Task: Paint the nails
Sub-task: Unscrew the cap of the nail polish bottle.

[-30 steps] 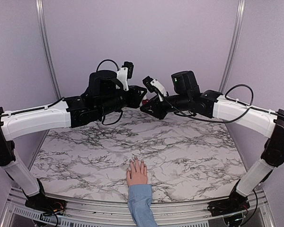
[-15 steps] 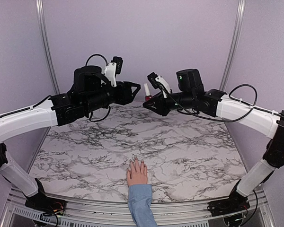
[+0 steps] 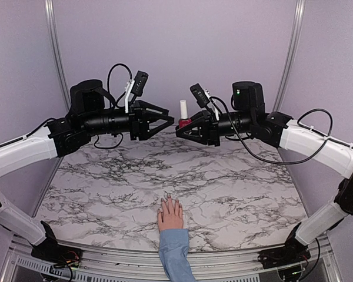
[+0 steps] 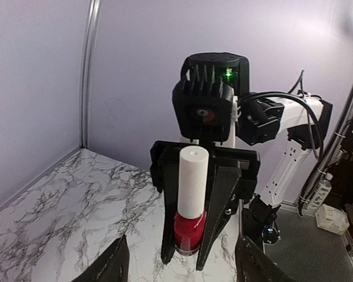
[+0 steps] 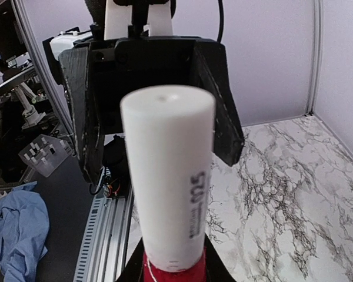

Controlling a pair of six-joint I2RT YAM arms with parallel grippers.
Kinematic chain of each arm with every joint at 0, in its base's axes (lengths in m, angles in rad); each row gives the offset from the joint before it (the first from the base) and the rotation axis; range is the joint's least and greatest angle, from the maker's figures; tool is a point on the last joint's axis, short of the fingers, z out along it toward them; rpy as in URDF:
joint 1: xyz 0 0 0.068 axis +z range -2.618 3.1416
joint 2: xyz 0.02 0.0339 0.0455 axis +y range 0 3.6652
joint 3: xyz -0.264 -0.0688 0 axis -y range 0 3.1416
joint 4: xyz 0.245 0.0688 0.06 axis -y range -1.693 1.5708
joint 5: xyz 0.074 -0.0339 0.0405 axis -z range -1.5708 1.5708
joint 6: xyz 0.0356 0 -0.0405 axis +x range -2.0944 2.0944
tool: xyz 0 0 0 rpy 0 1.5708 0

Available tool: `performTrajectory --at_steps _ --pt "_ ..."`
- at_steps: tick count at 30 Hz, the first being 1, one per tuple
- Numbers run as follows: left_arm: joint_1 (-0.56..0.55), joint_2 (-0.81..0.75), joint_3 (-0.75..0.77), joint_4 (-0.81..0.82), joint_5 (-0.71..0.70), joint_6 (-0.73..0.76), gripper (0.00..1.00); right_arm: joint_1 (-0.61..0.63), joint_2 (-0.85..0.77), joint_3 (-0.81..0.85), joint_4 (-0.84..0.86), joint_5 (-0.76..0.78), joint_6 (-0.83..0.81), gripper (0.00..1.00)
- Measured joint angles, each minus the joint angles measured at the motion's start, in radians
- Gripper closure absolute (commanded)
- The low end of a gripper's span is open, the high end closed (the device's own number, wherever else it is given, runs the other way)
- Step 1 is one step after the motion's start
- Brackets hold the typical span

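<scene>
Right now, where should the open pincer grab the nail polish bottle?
Its tall white cap, with the left pincer coming in level from its own side. The cap stands upright and bare, while the right pincer clamps the red body below.

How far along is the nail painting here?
Little looks done: the white cap still sits on the polish bottle, held upright by the shut right gripper. In hand: the open left gripper faces the cap, not touching. Left: uncapping and painting; the nails on the hand look too small to judge.
</scene>
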Motion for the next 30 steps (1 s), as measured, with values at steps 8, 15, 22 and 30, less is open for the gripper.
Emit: performTrajectory --at_steps 8,15,22,30 --pt "0.0 0.044 0.061 0.076 0.241 -0.024 0.43 0.025 0.0 0.024 -0.044 -0.159 -0.009 1.0" --pt "-0.006 0.092 0.115 0.107 0.333 -0.05 0.53 0.087 0.002 0.047 -0.119 -0.198 -0.043 1.0" --pt "-0.018 0.122 0.13 0.111 0.394 -0.066 0.6 0.089 0.002 0.047 -0.148 -0.208 -0.055 1.0" --pt "-0.025 0.125 0.13 0.114 0.415 -0.08 0.86 0.089 0.002 0.047 -0.148 -0.216 -0.056 1.0"
